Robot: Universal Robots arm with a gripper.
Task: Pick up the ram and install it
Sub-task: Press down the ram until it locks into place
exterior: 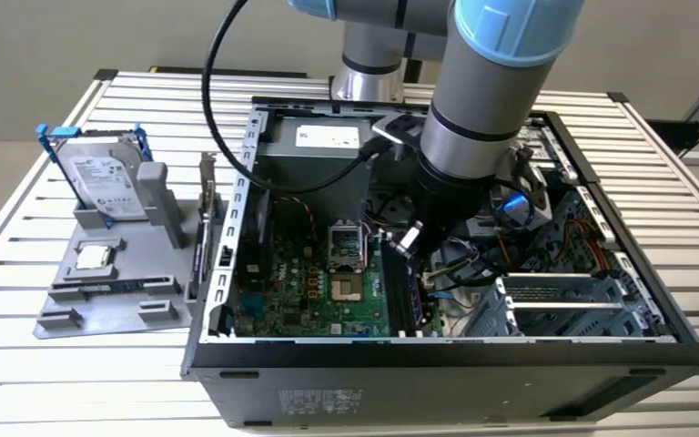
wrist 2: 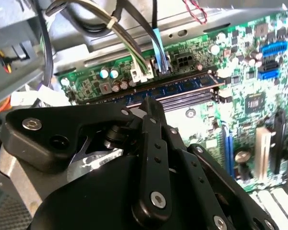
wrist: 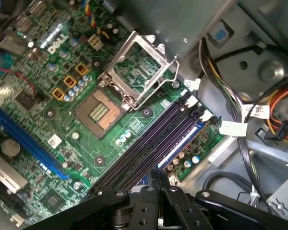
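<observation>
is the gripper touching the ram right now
Cannot tell. In the second wrist view the gripper sits over part of the ram, which lies along the motherboard slots. The gripper's own body hides any contact or gap.

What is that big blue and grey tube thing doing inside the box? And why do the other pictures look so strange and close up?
The tube is a robot arm. It reaches into an open computer case standing on a slatted table.

The exterior view comes from a camera standing off to the side. Both wrist views come from cameras riding on the arm, so they look from close up at the green board inside the case. The black shape in them is the arm's end effector, its grasping part.

It hangs just over the long memory slots. A thin stick in the slot nearest the cables looks like the ram.

Beside the case, a grey stand holds a hard drive.
</observation>
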